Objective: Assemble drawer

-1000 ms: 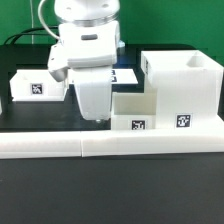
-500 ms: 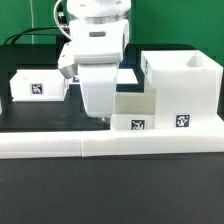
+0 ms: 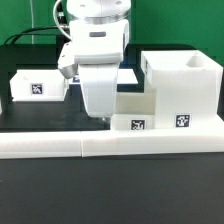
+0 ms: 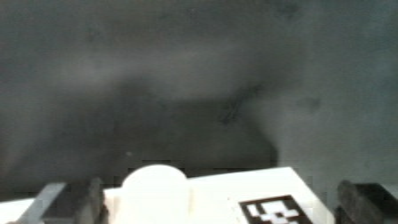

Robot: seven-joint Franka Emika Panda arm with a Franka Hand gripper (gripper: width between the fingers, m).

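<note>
The white cube-shaped housing (image 3: pixel 185 85) stands on the exterior view's right. A shallow white tray (image 3: pixel 135 108) with a tag lies against its left side. A second tray (image 3: pixel 38 85) with a tag lies at the far left. My gripper (image 3: pixel 100 112) is lowered at the left end of the middle tray. In the wrist view my gripper (image 4: pixel 217 200) is open, with one dark finger (image 4: pixel 71 200) on each side of that tray's face (image 4: pixel 214 195). The face carries a round knob (image 4: pixel 155 185) and a tag (image 4: pixel 276 212). The fingers do not visibly touch the tray.
The long low white border bar (image 3: pixel 110 147) runs across the front of the black table, right in front of the middle tray and the housing. The white arm and hand hide part of the white tagged plate behind them.
My gripper has moved toward the exterior view's right, up to the middle tray's left end, then held still. The trays and the housing have not moved.
</note>
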